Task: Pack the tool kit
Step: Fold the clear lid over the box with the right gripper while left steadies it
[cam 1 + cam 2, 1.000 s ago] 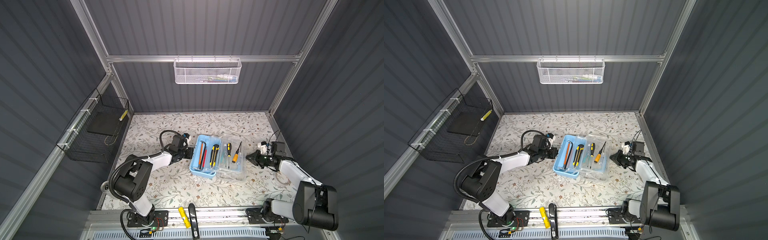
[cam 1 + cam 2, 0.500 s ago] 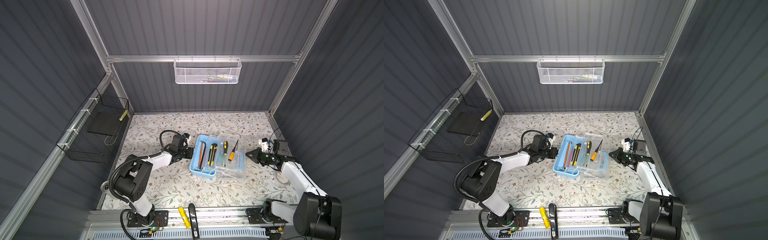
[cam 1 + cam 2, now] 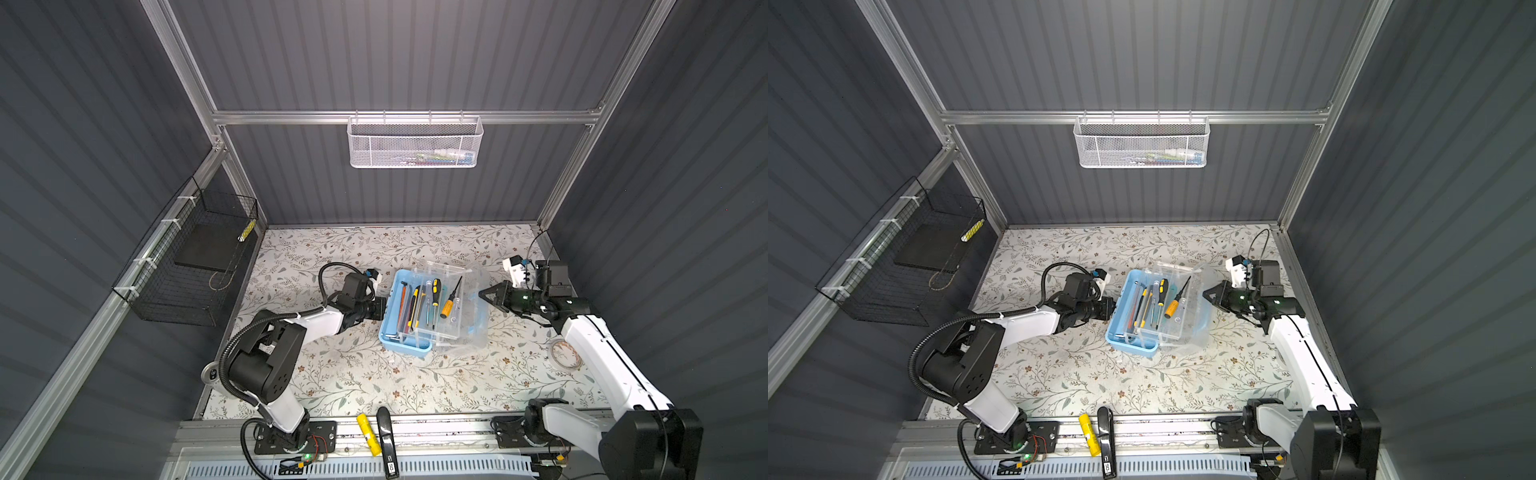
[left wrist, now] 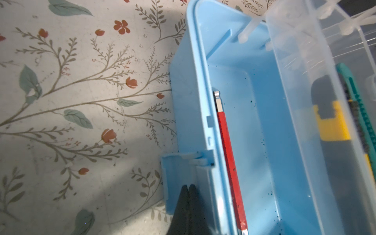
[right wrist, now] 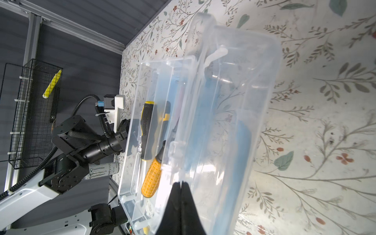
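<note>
1. Nearest, on the front rail before the case [image 3: 405,347], lie two loose things side by side: one yellow stick [image 3: 369,434] and one black bar [image 3: 386,440].
2. Between rail and case the floral table [image 3: 374,374] offers the widest open room.
3. The case sits mid-table, its clear lid [image 5: 244,101] tilted up on the right side. Inside are two screwdrivers [image 3: 435,286] [image 3: 446,308], one yellow-black knife [image 3: 414,307], one red hex key [image 4: 227,152] and one teal tool [image 4: 356,97].
4. The left gripper [image 4: 188,188], jaws pressed together and holding nothing, has its tips against the case's left outer wall.
5. The right gripper [image 5: 181,184], jaws likewise together, meets the lid's free rim.
6. Behind the case, a narrower table strip reaches the back edge.
7. Farthest are one white mesh basket [image 3: 415,143] above and behind the case, and one black wire basket [image 3: 187,270] well to its left.
</note>
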Robot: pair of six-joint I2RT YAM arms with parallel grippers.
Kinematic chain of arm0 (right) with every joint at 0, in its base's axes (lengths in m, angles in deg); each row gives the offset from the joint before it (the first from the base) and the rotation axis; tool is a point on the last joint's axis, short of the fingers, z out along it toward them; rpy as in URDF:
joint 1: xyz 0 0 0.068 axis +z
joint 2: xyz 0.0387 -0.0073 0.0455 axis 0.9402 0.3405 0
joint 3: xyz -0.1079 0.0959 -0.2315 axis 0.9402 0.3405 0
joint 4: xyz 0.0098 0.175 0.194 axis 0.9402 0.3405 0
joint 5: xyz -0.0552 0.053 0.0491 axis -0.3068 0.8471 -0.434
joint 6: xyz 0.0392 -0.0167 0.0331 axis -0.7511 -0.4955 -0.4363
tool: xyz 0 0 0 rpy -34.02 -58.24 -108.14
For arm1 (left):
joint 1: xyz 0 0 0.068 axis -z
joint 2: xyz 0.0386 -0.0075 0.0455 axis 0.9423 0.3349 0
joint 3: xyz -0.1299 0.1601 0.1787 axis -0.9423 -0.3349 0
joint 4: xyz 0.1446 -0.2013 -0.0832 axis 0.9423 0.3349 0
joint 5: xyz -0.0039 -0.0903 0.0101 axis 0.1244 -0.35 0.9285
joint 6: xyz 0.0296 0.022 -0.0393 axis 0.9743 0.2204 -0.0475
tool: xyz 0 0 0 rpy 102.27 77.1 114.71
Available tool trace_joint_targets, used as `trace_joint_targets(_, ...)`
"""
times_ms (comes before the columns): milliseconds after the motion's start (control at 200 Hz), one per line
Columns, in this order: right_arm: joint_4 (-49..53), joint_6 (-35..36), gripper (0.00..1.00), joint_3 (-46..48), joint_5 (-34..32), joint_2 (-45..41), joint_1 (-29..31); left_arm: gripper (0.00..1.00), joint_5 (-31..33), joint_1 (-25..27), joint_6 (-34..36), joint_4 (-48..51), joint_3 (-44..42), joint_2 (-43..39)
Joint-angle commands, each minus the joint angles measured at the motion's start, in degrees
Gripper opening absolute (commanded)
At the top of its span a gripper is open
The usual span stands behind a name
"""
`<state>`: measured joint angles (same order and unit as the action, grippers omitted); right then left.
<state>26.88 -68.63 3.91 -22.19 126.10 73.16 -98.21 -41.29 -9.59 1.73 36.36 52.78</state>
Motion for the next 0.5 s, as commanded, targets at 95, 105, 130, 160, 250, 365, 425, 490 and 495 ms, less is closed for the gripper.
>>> trace_joint_targets(95, 6.4, 0.5, 0.00, -4.7, -3.9, 4.0, 5.5, 0.00, -5.2, 0.8, 0.0, -2.9, -1.8, -1.6)
trace_joint_targets(105, 6.5, 0.5, 0.00, -5.0, -3.9, 4.1, 5.8, 0.00, -5.2, 0.9, 0.1, -2.9, -1.9, -1.7)
trace_joint_targets(130, 6.8, 0.5, 0.00, -5.7, -4.4, 4.8, 6.4, 0.00, -5.4, 0.8, 0.0, -3.0, -2.0, -1.7)
trace_joint_targets(160, 7.2, 0.4, 0.00, -6.5, -5.0, 5.6, 7.3, 0.00, -5.5, 0.9, 0.2, -3.1, -2.1, -1.8)
trace_joint_targets(250, 8.2, 0.2, 0.00, -9.1, -6.9, 7.9, 9.9, 0.00, -5.4, 0.8, 0.4, -4.0, -3.3, -2.3)
trace_joint_targets(365, 9.1, -0.3, 0.00, -12.7, -8.7, 10.8, 13.2, 0.00, -4.2, 0.9, 0.5, -4.7, -4.6, -3.3)
trace_joint_targets(425, 9.6, -0.4, 0.00, -14.8, -9.6, 12.6, 14.8, 0.00, -3.9, 0.8, 0.5, -5.3, -5.2, -4.0)
trace_joint_targets(490, 10.3, -0.5, 0.00, -17.2, -10.3, 14.9, 16.4, 0.00, -2.8, 0.7, 0.6, -5.7, -5.9, -4.9)
trace_joint_targets(495, 10.4, -0.4, 0.00, -17.3, -10.3, 15.1, 16.6, 0.00, -2.3, 0.7, 0.6, -5.7, -6.0, -5.0)
